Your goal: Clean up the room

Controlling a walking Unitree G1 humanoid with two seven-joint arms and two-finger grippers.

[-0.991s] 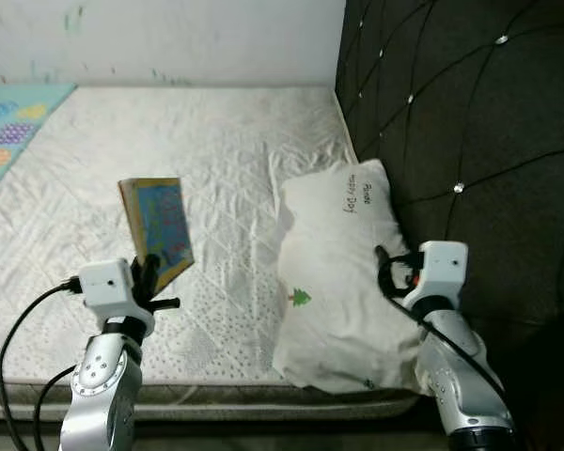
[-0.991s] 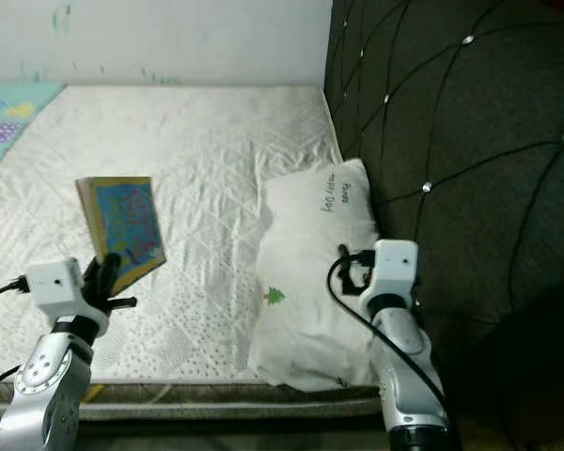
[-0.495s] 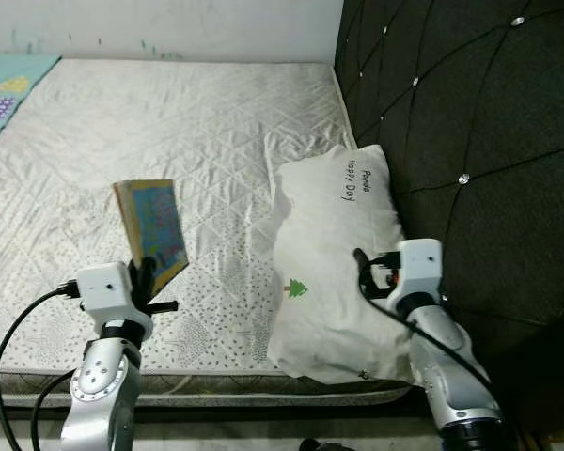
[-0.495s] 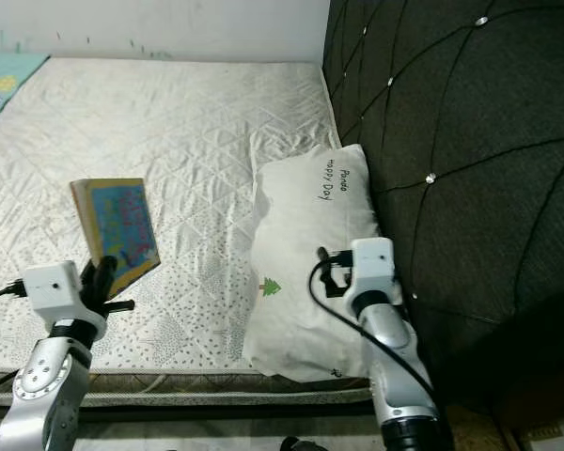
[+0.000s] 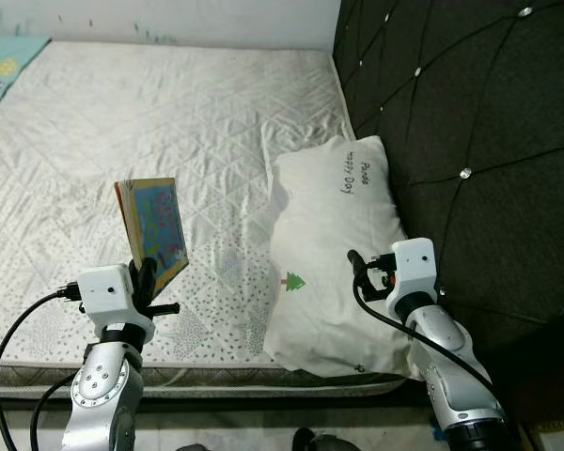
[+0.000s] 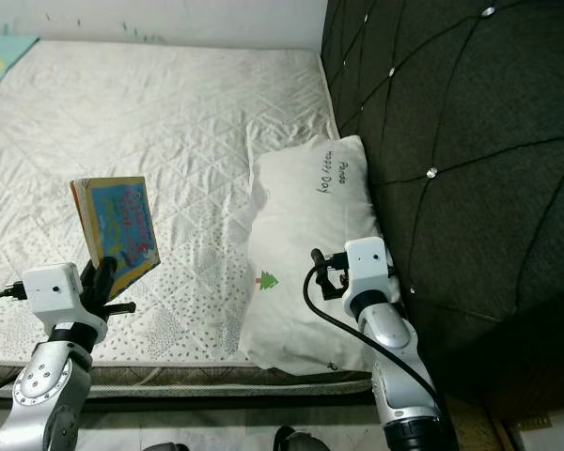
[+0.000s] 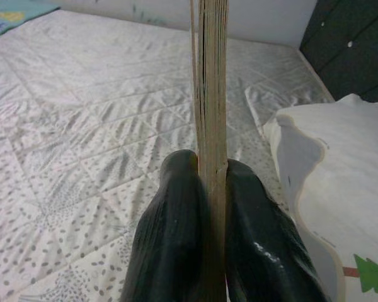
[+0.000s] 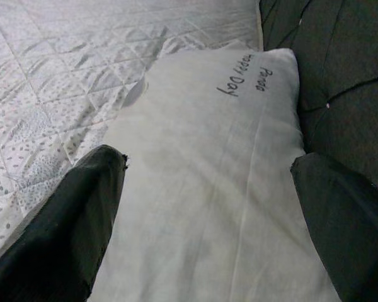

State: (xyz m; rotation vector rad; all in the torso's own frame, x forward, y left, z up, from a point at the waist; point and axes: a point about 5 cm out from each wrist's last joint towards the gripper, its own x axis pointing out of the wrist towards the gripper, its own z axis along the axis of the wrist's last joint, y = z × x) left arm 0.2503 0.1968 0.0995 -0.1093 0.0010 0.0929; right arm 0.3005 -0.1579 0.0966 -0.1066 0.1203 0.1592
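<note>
A thin picture book [image 5: 155,225] with a blue cover stands upright in the air above the near part of the mattress [image 5: 169,113]. My left gripper [image 5: 148,274] is shut on its lower edge. In the left wrist view the book's page edge [image 7: 211,126] rises between the two black fingers [image 7: 176,239]. A white pillow [image 5: 334,235] with small writing and a green tree print lies against the headboard. My right gripper [image 8: 208,214] hangs open over the pillow's [image 8: 201,145] near end, with nothing between its fingers.
A dark tufted headboard [image 5: 470,113] runs along the right side of the bed. A white wall stands at the far end, and a teal play mat [image 5: 0,70] lies at the far left. The mattress's front edge [image 5: 216,381] is close below my arms.
The whole picture has shifted, so the camera tilted down a little. The book stays in my left gripper and the right gripper stays over the pillow.
</note>
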